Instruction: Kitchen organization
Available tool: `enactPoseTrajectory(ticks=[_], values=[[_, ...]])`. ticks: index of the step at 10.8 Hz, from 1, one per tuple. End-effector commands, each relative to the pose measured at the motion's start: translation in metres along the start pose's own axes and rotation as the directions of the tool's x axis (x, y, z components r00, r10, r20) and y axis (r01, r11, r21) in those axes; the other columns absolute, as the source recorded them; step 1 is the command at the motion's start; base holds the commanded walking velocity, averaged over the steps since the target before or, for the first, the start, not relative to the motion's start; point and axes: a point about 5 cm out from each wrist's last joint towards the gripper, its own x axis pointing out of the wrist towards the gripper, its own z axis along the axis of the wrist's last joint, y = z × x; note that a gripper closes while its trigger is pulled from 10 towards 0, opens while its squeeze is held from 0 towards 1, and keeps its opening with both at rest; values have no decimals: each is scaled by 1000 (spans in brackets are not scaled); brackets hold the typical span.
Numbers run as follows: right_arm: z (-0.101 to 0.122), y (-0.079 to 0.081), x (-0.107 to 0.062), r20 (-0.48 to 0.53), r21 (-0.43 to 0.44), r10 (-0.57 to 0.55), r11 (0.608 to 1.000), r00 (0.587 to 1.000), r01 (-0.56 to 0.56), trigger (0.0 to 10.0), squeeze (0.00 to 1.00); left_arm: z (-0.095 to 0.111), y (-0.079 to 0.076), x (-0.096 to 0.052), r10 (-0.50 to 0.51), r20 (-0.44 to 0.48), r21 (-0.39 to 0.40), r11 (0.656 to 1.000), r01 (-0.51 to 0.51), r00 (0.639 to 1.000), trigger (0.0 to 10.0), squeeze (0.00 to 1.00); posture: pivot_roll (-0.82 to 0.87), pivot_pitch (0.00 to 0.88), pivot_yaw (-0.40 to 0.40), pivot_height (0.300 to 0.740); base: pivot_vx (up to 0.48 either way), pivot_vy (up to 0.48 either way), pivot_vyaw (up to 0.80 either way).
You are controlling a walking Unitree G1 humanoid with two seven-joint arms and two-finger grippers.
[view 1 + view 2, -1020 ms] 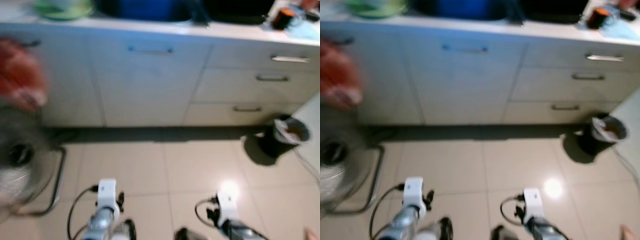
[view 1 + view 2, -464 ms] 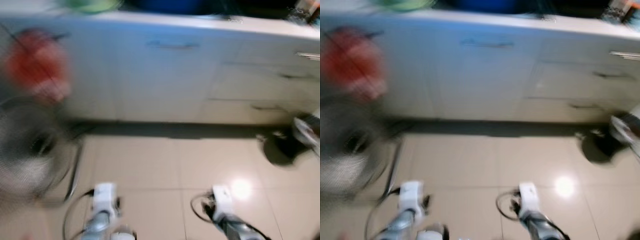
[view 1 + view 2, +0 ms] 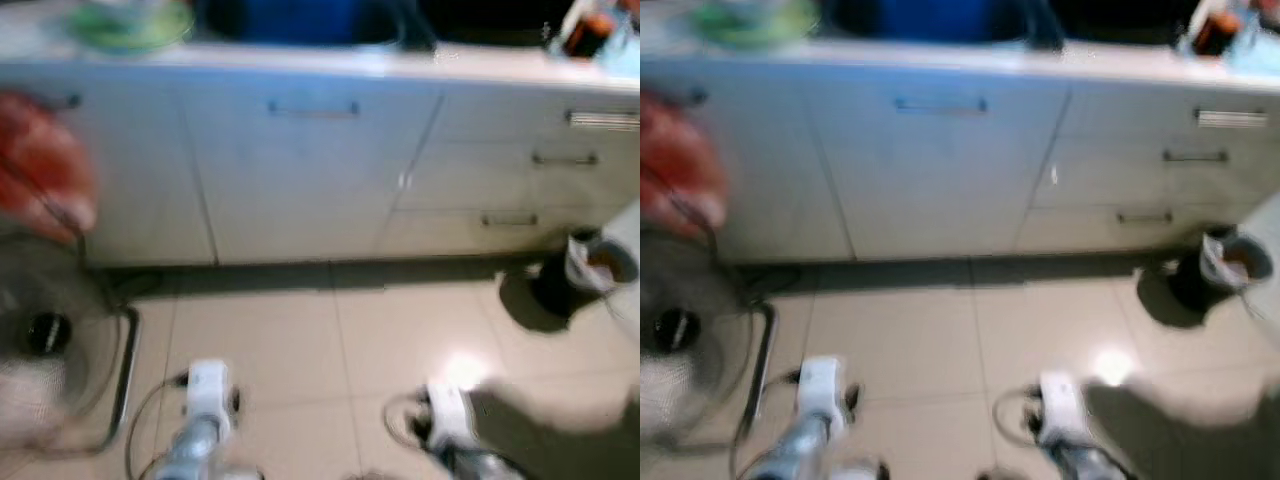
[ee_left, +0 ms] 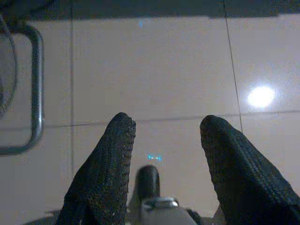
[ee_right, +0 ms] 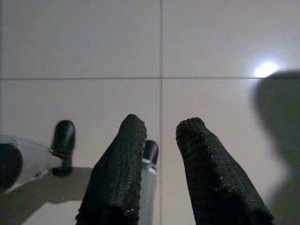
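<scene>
Cabinets (image 3: 310, 170) lie ahead across bare floor; approach squarely, steering between fan (image 3: 40, 330) and bin (image 3: 585, 275). Left claw (image 4: 164, 140) and right claw (image 5: 159, 140) hang released, holding nothing.

Both silver arms are hanging low in front of the body, pointing down at the floor. The left hand (image 4: 164, 136) is holding nothing, its fingers (image 4: 112, 154) parted wide. The right hand (image 5: 161, 136) (also empty) is showing a narrower gap.
</scene>
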Motion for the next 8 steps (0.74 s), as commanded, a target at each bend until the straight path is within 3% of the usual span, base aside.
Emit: enactPoseTrajectory(ticks=[1,3,8], values=[[-9,-16,-6,-27,6,-42,999,999,42,10000,0,-6,-16,-2,-37,-19,-7,999,37,999,10000,0,72,144,-92,740,304,0,0],[-9,-15,-5,-28,8,-40,999,999,41,10000,0,-7,-16,-2,-36,-16,-7,999,36,999,10000,0,72,149,-90,740,298,240,0],[-8,-15,-5,-25,12,-40,999,999,41,10000,0,1,-20,0,-37,7,-7,999,37,999,10000,0,72,153,-90,740,289,0,0]])
